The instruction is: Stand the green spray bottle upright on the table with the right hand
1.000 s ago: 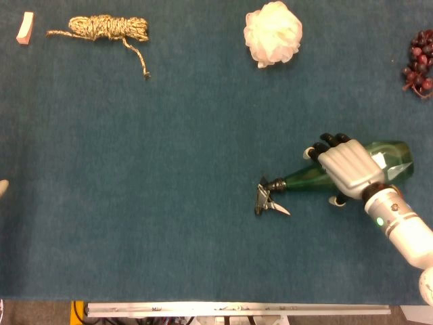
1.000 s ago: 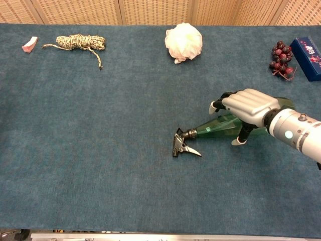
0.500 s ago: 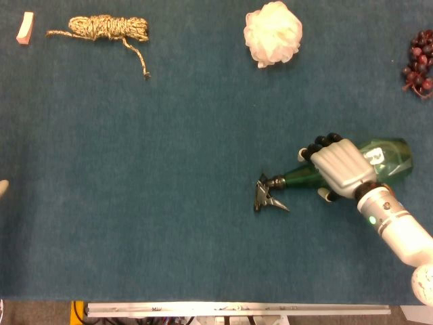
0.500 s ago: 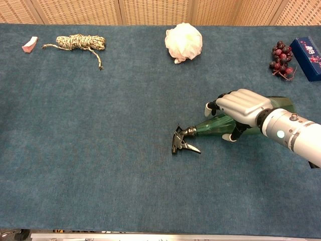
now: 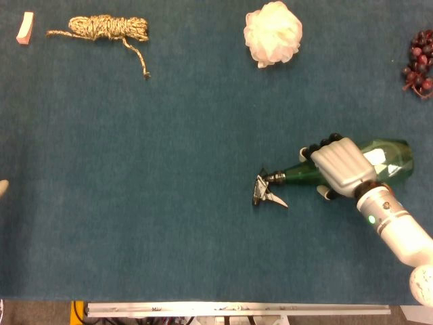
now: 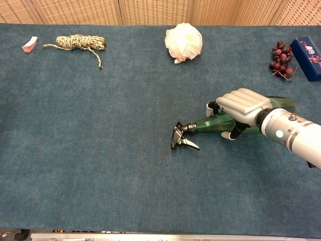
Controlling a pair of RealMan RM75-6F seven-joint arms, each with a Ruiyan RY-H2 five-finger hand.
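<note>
Bottle (image 5: 379, 157): green, lying on its side on the blue surface (image 5: 169, 203), right of centre; black trigger nozzle (image 5: 265, 191) pointed left, base to the right.

Right hand (image 5: 342, 164): laid over the bottle's mid-body from above, fingers wrapped round it; the bottle is grasped, not yet raised.

Left hand: only a fingertip seen, at the left edge of the head view.

Sponge (image 5: 272, 32): white puff, far edge, centre.

Rope (image 5: 108, 28): coiled, far left.

Eraser (image 5: 25, 28): small, pale, just left of the rope.

Grapes (image 5: 420, 59): dark red cluster, far right.

Box (image 6: 308, 56): blue, beside the grapes, seen in chest view.
</note>
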